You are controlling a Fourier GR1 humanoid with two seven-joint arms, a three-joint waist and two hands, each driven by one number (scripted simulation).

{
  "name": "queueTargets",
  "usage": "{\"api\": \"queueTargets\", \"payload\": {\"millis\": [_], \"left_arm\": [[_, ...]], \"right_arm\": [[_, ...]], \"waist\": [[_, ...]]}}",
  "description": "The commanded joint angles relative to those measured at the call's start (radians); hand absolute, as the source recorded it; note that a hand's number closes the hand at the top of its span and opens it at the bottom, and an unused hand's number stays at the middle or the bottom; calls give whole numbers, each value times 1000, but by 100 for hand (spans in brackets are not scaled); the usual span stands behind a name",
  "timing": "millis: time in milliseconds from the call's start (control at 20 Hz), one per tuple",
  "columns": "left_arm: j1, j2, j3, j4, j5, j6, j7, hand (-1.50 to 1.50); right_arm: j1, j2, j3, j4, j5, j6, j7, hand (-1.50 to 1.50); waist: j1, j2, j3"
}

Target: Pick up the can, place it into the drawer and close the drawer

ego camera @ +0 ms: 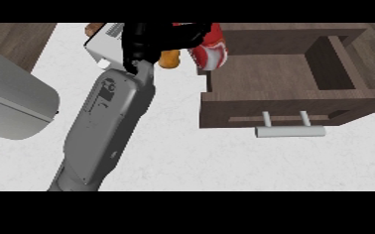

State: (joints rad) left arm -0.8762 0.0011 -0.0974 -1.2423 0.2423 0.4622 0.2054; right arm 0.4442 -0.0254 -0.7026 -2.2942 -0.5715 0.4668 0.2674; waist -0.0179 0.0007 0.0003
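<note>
A red can with white markings point(210, 49) hangs tilted over the left wall of the open wooden drawer point(264, 77). My left hand point(157, 39) is curled round its upper part from the left and hides that part. The grey forearm runs down to the lower left. The drawer is pulled out toward me, its inside is bare, and its front carries a grey bar handle point(290, 131). My right hand does not show.
An orange item point(170, 59) lies on the white counter point(219, 163) just under the hand, and a brown item point(93, 29) peeks out at the top left. A grey rounded object fills the left edge. Dark wood point(26, 39) borders the counter's far left.
</note>
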Motion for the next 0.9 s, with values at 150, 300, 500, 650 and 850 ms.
{"api": "queueTargets", "payload": {"millis": [150,300,500,650,850], "left_arm": [[-180,-1,-25,239,70,60,-115,150],[-253,-1,-41,296,87,98,-103,150],[-352,-1,-45,370,142,125,-96,150],[-366,-1,-93,439,226,123,-155,150],[-460,-1,-104,549,257,151,-174,150]], "right_arm": [[-35,-30,-6,-6,-30,-19,51,-150],[-3,24,37,-12,24,-21,-7,-150],[-58,-25,1,37,20,-12,7,-150],[-73,19,49,-11,68,-46,38,-150],[-42,-18,5,21,-22,9,31,-150]], "waist": [[-13,4,0],[-15,3,0],[-14,4,0],[-20,7,0],[-34,8,1]]}}
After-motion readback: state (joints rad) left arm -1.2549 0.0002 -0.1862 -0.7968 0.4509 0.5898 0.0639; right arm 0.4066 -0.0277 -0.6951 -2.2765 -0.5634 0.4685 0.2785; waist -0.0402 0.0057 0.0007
